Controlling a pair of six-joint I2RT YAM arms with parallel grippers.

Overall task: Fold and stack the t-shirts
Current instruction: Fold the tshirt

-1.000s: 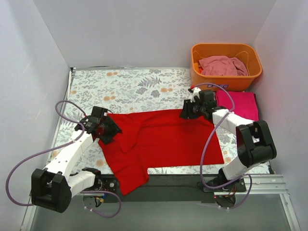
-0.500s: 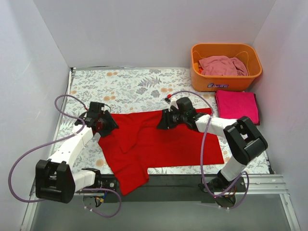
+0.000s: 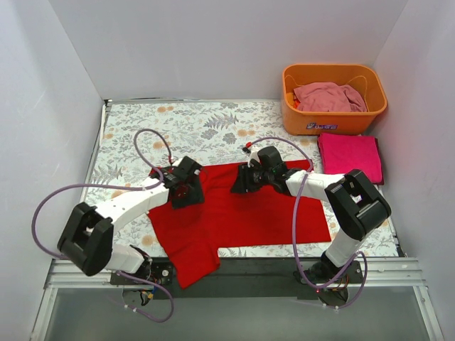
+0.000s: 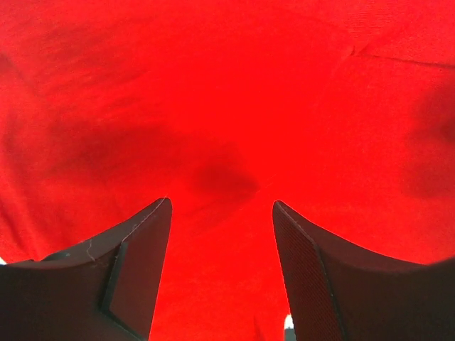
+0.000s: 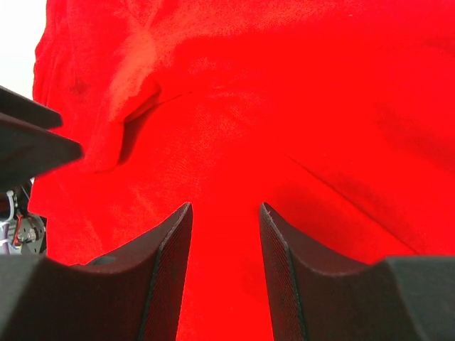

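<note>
The bright red t-shirt (image 3: 242, 217) lies spread on the table's near middle, with one sleeve hanging toward the front edge. My left gripper (image 3: 186, 192) is open low over its left part; red cloth (image 4: 227, 106) fills the left wrist view between and beyond the left gripper's (image 4: 221, 202) fingers. My right gripper (image 3: 242, 181) is open over the shirt's upper middle; its wrist view shows the right gripper (image 5: 225, 206) above creased red cloth (image 5: 284, 92). The magenta-pink t-shirt (image 3: 350, 156) lies folded at the right. The dusty pale pink t-shirt (image 3: 328, 96) is bunched in the basket.
The orange plastic basket (image 3: 313, 121) stands at the back right corner. The floral tablecloth (image 3: 192, 128) shows behind the red shirt. White walls close the left, back and right sides. Purple cables loop from both arms.
My left gripper has moved right, from the shirt's left edge onto the cloth. My right gripper has moved left from the shirt's upper right corner to its upper middle.
</note>
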